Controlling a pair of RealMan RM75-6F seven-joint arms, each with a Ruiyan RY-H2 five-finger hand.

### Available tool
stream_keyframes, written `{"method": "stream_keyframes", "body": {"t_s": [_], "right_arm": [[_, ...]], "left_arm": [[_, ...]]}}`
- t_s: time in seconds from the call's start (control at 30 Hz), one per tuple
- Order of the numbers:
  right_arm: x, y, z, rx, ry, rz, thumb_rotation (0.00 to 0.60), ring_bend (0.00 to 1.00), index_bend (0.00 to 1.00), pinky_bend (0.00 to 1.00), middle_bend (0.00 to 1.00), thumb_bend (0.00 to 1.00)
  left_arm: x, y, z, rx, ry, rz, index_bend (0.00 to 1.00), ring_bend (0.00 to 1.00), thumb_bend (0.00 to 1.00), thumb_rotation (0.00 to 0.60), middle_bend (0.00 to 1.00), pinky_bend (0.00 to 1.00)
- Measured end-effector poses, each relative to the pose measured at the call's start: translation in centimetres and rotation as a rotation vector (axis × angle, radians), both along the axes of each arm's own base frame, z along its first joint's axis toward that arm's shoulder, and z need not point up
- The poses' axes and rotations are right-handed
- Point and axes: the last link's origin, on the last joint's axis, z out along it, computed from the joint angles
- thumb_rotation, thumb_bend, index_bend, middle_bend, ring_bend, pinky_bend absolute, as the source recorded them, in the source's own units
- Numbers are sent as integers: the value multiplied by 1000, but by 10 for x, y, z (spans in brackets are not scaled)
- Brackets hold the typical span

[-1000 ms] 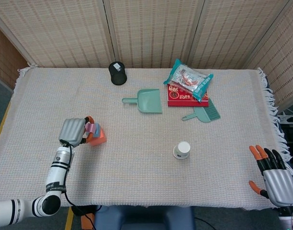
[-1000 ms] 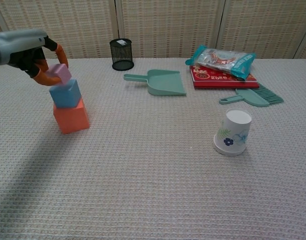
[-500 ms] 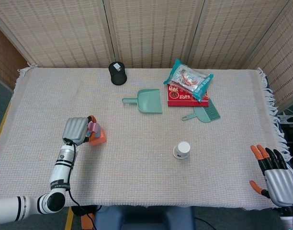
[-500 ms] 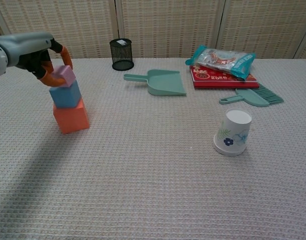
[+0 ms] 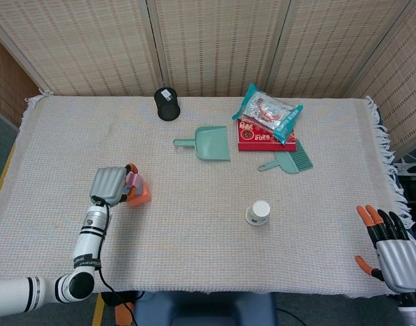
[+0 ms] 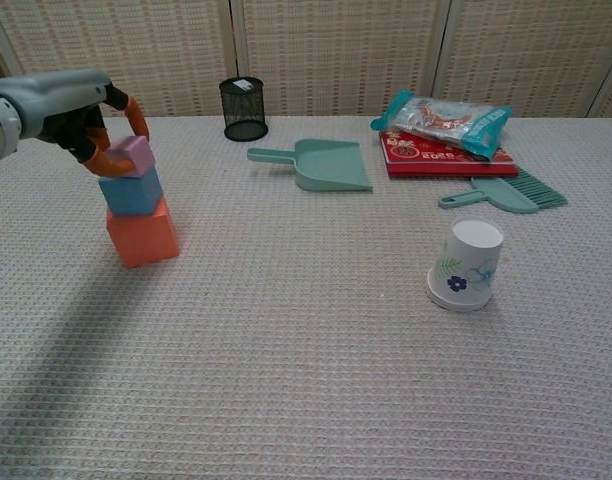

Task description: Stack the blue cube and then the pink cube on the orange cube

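Observation:
On the left of the table the orange cube (image 6: 142, 236) carries the blue cube (image 6: 131, 190), and the pink cube (image 6: 129, 155) sits on top of the blue one. My left hand (image 6: 66, 103) reaches in from the left and pinches the pink cube between its orange-tipped fingers. In the head view the left hand (image 5: 109, 185) covers part of the stack; the pink cube (image 5: 133, 180), bits of the blue cube and much of the orange cube (image 5: 142, 195) show. My right hand (image 5: 391, 250) rests open off the table's front right corner, holding nothing.
A black mesh cup (image 6: 245, 108) stands at the back. A green dustpan (image 6: 321, 163) lies mid-table, with a snack bag (image 6: 448, 117) on a red box (image 6: 441, 156) and a green brush (image 6: 506, 193) to its right. An upside-down paper cup (image 6: 468, 264) stands front right.
The left hand has brought the pink cube rightward and down until it sits squarely on the blue cube. The right hand has not moved.

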Motion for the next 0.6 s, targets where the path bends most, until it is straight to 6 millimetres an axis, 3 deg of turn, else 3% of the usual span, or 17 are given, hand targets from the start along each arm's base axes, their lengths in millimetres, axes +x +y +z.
{"method": "stream_keyframes", "body": {"t_s": [0.37, 0.6], "right_arm": [[0, 1, 1, -4, -1, 1, 600, 0, 0, 0, 0, 107], [1, 1, 1, -5, -2, 4, 600, 0, 0, 0, 0, 107]], "left_arm": [[5, -4, 1, -8, -25, -23, 219, 1000, 363, 600, 1000, 1000], [10, -25, 9, -11, -29, -96, 183, 1000, 362, 600, 1000, 1000]]}}
